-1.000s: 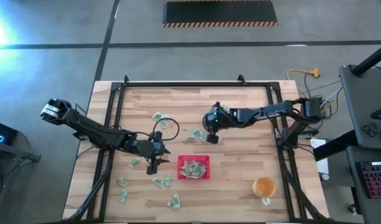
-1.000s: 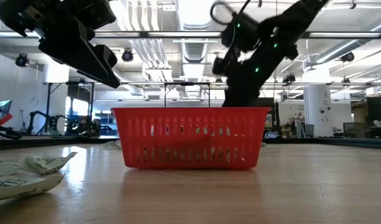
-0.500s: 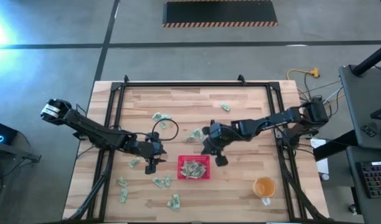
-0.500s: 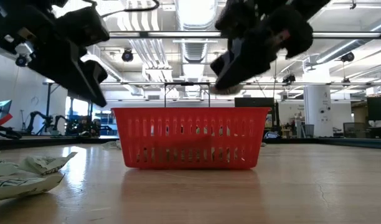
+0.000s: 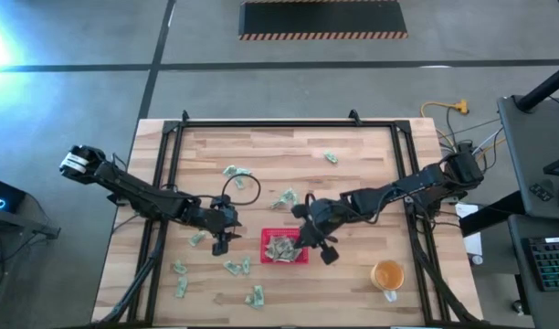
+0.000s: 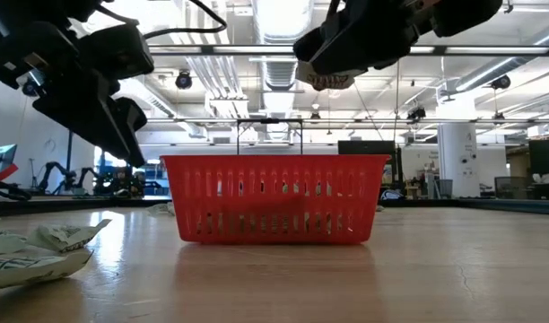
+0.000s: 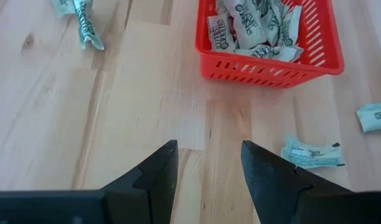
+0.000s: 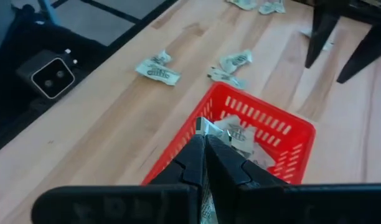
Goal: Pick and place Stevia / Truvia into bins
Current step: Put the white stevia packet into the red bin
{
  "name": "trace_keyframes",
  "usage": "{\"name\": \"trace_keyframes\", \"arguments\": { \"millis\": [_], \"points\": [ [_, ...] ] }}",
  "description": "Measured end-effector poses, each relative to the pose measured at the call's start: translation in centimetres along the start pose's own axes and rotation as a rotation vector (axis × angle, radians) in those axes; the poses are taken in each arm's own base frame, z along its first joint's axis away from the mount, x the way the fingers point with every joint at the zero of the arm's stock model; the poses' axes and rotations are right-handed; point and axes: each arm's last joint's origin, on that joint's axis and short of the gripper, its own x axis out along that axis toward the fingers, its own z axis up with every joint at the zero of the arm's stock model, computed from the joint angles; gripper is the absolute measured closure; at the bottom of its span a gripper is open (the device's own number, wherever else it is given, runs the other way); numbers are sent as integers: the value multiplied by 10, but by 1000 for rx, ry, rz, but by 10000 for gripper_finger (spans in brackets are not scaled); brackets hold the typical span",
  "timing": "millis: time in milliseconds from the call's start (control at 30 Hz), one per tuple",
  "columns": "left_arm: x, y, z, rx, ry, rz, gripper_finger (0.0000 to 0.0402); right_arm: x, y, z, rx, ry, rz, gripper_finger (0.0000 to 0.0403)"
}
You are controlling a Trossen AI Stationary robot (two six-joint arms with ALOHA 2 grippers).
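The red tray [image 5: 299, 258] sits near the table's middle with several pale green and white sachets [image 7: 253, 28] piled inside. My right gripper [image 5: 308, 239] hangs over the tray's right part, shut on one sachet [image 8: 203, 127]; the low view shows it above the tray [image 6: 331, 79]. My left gripper [image 7: 208, 149] hovers open over bare wood left of the tray [image 7: 271, 70]. Loose sachets lie flat on the table, one [image 7: 312, 153] close to the left gripper and others [image 5: 236, 267] near the near edge. My right gripper pinches a sachet between its two fingers, and a crumpled end [image 8: 202, 126] sticks out past the fingertips. The fingers slant down from the table's right side. The sachet is lifted clear, above the red tray's inside [image 8: 253, 140].
More sachets lie scattered at the far middle [image 5: 286, 198], far left [image 5: 232, 171], far right [image 5: 330, 156] and near left [image 5: 181, 288]. A round orange cup [image 5: 387, 274] stands near the right near corner. A dark frame [image 5: 261, 122] runs along the table's far and side edges.
My right gripper has carried the sachet from the sachets at the table's far middle toward the near edge, ending above the red tray. It has stayed shut. My left gripper has tipped down a little beside the tray.
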Motion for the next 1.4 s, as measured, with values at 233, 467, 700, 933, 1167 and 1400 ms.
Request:
{"name": "trace_keyframes", "arguments": {
  "millis": [233, 467, 700, 933, 1167, 1400],
  "points": [
    [0, 0, 0, -27, 1, -2, 242, 1, 0, -6, 60, 19, -35, 390],
    [0, -1, -1, -36, 9, -19, 242, 2, -2, -12, 99, 27, -114, 342],
    [2, -9, -4, -60, 21, -93, 242, 3, -1, -13, 114, 33, -111, 291],
    [18, -29, -9, 6, -54, -282, 242, 2, 0, -18, 138, 84, -103, 277],
    [45, -39, -15, 39, -10, -327, 242, -1, 0, -22, 150, 139, -100, 287],
    [61, -40, -21, 44, 46, -299, 242, -13, 2, -17, 150, 135, -101, 298]
  ]
}}
